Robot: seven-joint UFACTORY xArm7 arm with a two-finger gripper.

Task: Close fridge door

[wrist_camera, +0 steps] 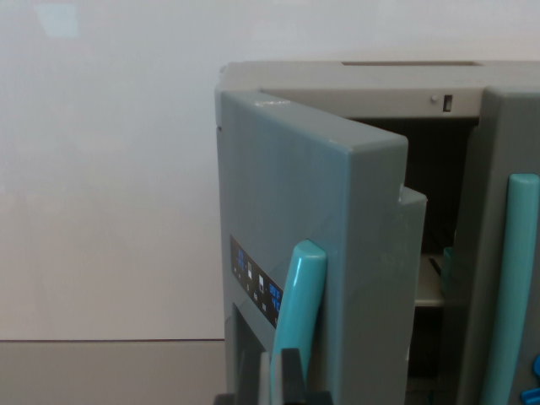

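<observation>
While only dark finger tips of the gripper (283,380) show at the bottom edge of the wrist view, I cannot tell how far apart they stand or whether they grip anything; they sit just in front of the lower end of the teal handle (301,295). That handle runs up the face of the grey fridge door (287,211), which stands ajar, swung outward toward the camera. Beside the handle, toward the wrist view's left, a small dark control panel (256,283) with blue markings sits on the door's face, and below it is a recessed dark opening. Past the door's thick free edge, toward the wrist view's right, the dark fridge interior (434,186) is visible with a pale shelf (429,287) inside. Further right a second grey door (498,143) carries its own long teal handle (515,287). Behind the fridge is a plain pale wall (110,169).
</observation>
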